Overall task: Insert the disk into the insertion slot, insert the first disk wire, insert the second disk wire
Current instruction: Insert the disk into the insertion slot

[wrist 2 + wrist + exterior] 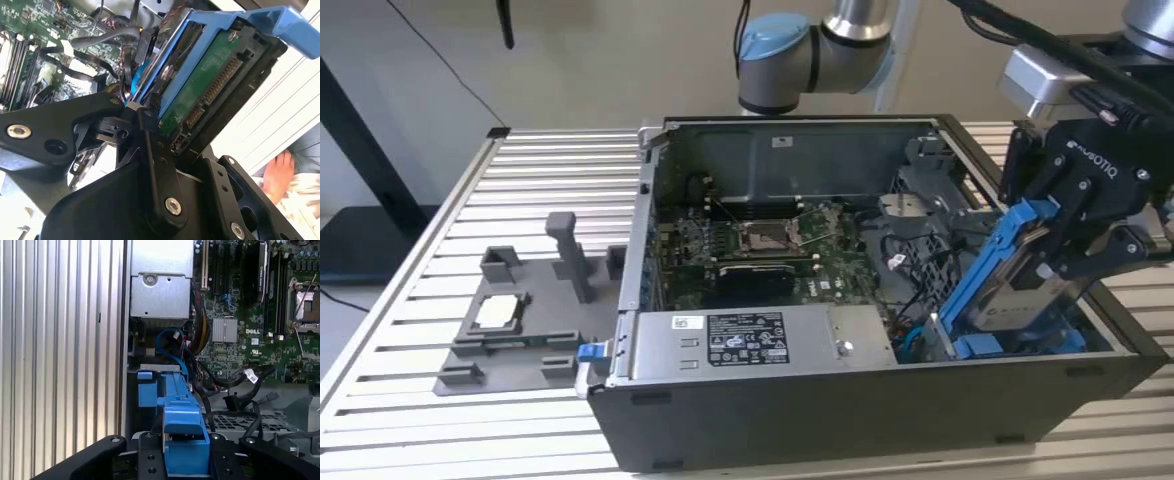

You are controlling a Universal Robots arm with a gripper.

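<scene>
Item one, a ribbed aluminium table of long silver slats, carries everything I log here. Item two, an open black metal computer case, lies on its side on the table. Item three, a green motherboard, covers the case floor. Item four, a silver labelled power-supply box, sits along the near wall of the case. Item five, a grey plastic fixture tray, rests on the slats outside the case, towards the exterior view's left. Item six, the black two-finger gripper, has its fingers closed against the disk's two flat faces. Item seven, the flat silver-grey disk in its bright blue plastic bracket, stands tilted; its upper end rises above the case rim and its green circuit side shows in the second wrist view. Item eight, the black insertion slot with blue rails, takes the disk's lower end; I cannot tell whether it is seated. Item nine, loose black cables, lie beside the slot.
</scene>
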